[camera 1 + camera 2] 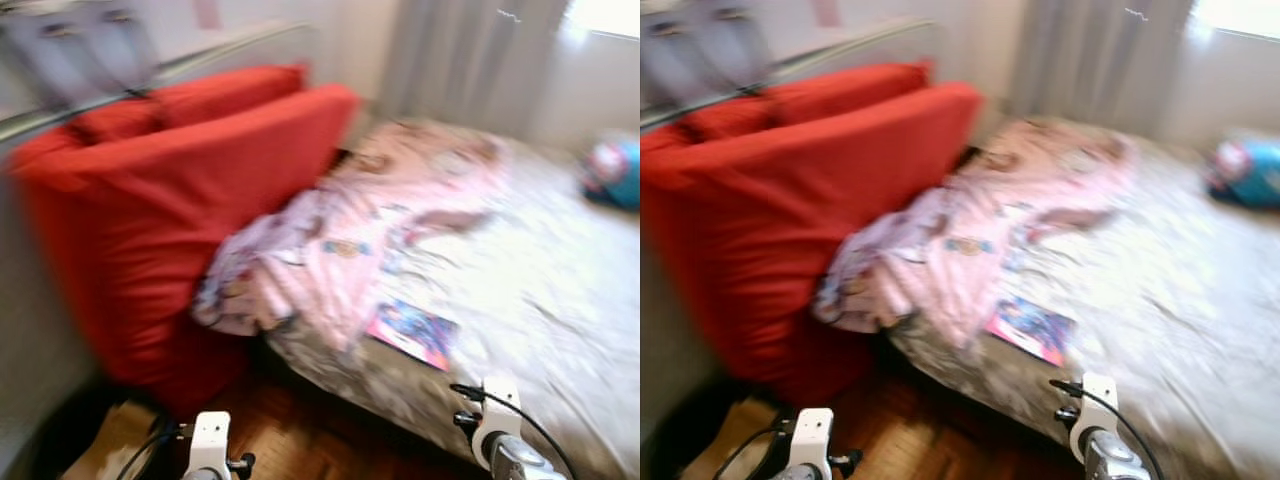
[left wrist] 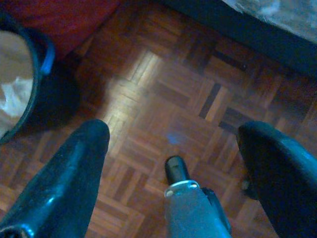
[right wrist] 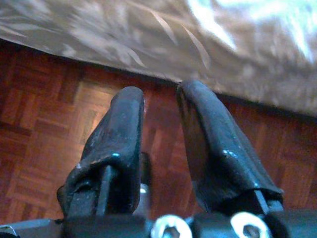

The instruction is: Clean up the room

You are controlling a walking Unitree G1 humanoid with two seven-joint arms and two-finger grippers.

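The whole room looks smeared from the head cameras. Ahead stands a bed (image 1: 560, 290) with a pale patterned cover, and a rumpled pink blanket (image 1: 340, 250) is heaped across its near left corner, spilling over the edge. Just beside the blanket, near the bed's front edge, lies a colourful book or magazine (image 1: 415, 333), flat on the cover. Far off at the right side of the bed sits a blue and pink toy or bag (image 1: 612, 172), too blurred to name. A big red cushioned seat (image 1: 170, 210) leans against the bed's left side, with grey curtains (image 1: 470, 60) behind. Both arms hang low over the parquet floor (image 2: 163, 94). The left gripper (image 2: 173, 148) has its fingers spread wide apart, holding nothing, above bare wood, with a dark round bin (image 2: 27, 84) near it by the red seat. The right gripper (image 3: 159, 119) has its fingers nearly together with a narrow gap, empty, hanging just in front of the bed's edge.
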